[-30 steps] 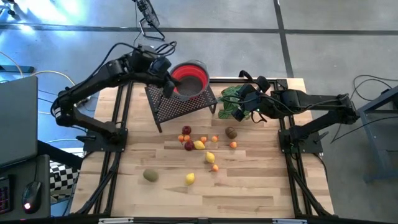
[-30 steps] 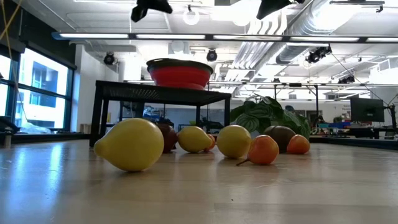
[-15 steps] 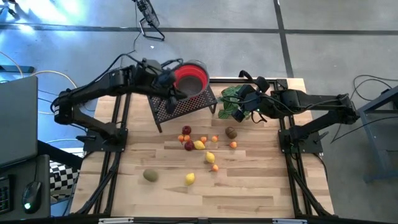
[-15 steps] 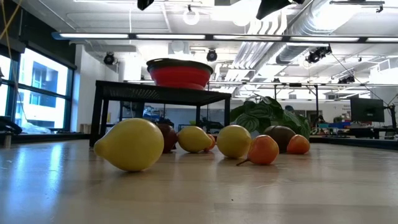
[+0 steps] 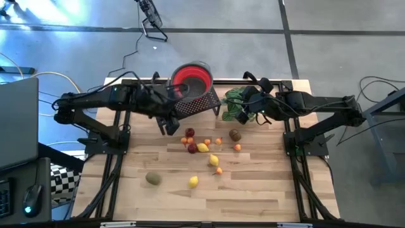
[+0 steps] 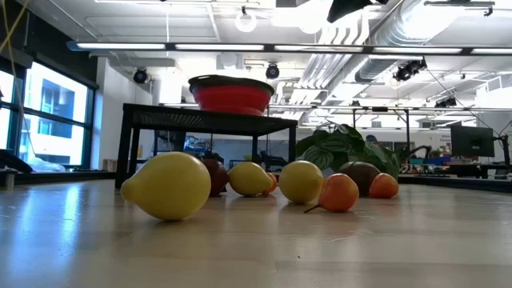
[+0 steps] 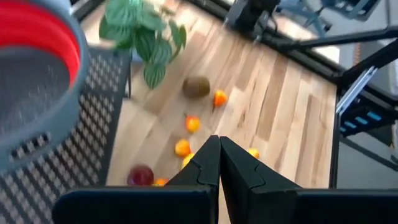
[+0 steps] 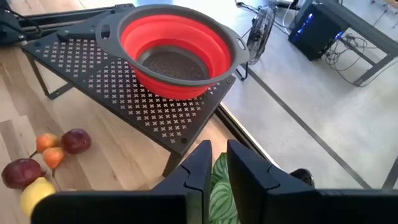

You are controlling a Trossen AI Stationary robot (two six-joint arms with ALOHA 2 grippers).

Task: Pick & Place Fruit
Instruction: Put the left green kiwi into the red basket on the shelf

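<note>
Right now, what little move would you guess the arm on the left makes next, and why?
Probably it opens its fingers and dips toward the nearest fruit. The left gripper is shut and empty beside the black rack, with a dark red fruit on the table close by.

- The left gripper, fingers pressed together, is moving away from the red colander toward six o'clock in the high view; it is now hanging past the near edge of the black mesh rack, just beside the fruit cluster
- The left arm is dropping out of the low view's upper edge
</note>
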